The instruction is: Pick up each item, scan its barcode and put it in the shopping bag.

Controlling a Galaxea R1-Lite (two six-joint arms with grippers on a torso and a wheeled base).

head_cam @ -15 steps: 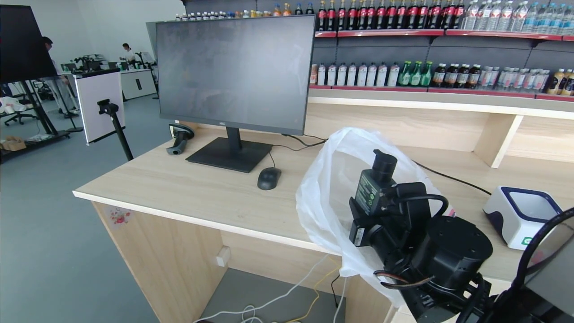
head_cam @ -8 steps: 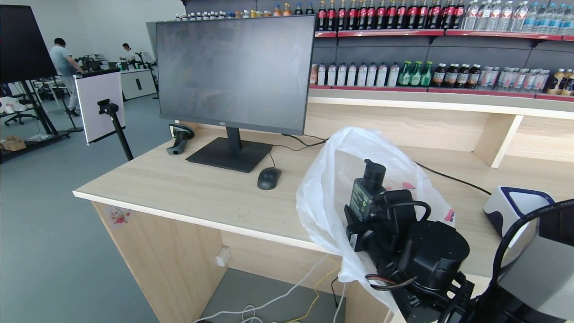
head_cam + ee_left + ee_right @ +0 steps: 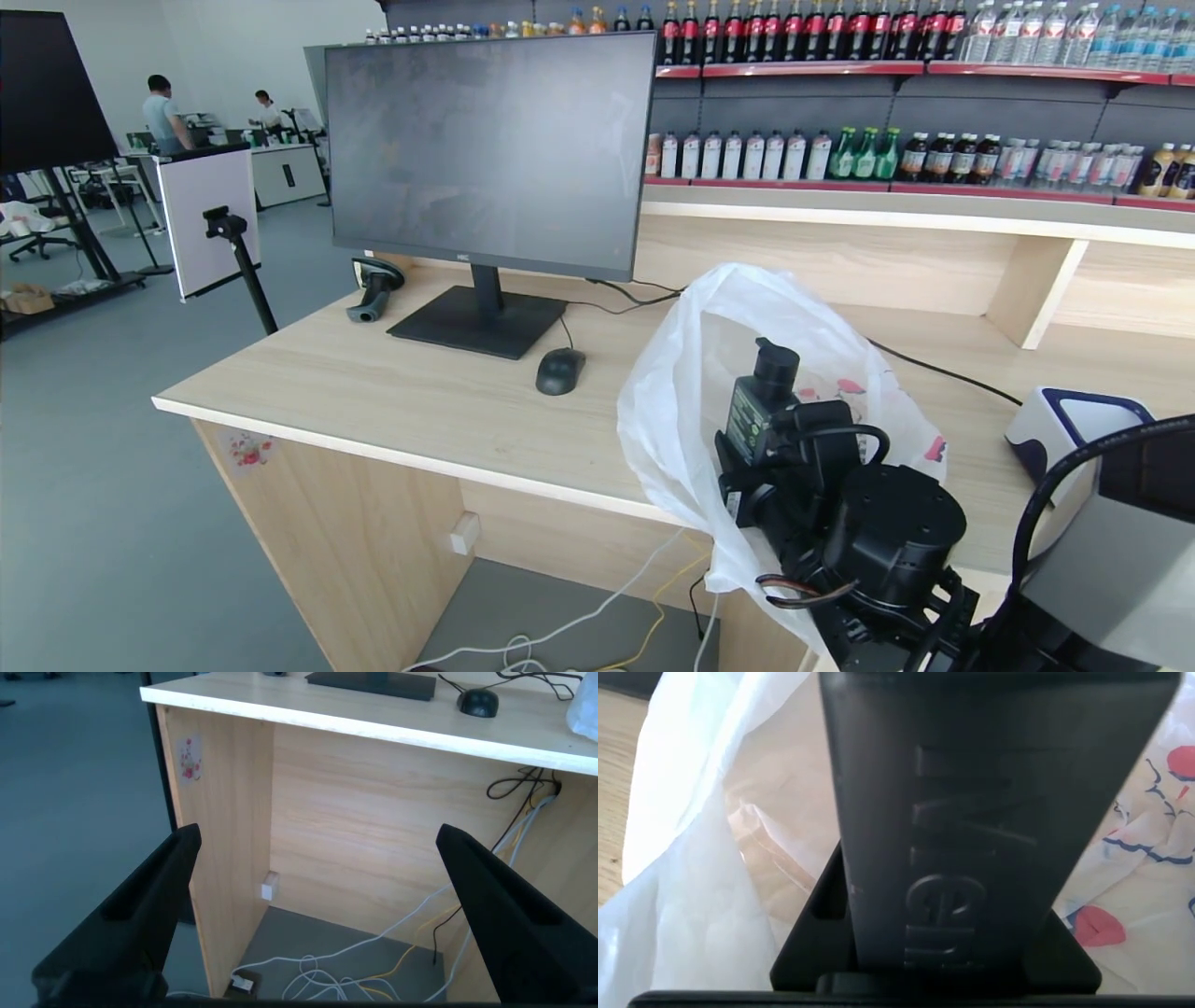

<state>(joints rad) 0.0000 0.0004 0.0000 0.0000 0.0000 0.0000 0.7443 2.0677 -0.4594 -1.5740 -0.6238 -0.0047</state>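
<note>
The shopping bag (image 3: 686, 373), thin white film with red print, stands open on the counter (image 3: 373, 392), its lower part drooping over the front edge. The right gripper (image 3: 971, 859) is down in the bag's mouth, with film on both sides of it. A dark slab (image 3: 999, 756) with raised lettering fills the space ahead of the wrist. I cannot tell whether that is something clamped there or part of the tool itself, so I won't call the tool's state.

Near that arm, on its outer side, sits the white-and-blue barcode scanner (image 3: 1074, 439). Well off on its other side are the mouse (image 3: 560, 371) and the monitor (image 3: 490, 149). The left gripper (image 3: 318, 840) hangs low, facing the counter's front panel (cables on the floor beyond it), jaws wide apart and holding nothing.

This reads as the bagging step. Next, I judge, whatever is carried must be let go deep in the bag. The arm should then lift straight up out of the mouth, so the film is not snagged and dragged off the edge.
</note>
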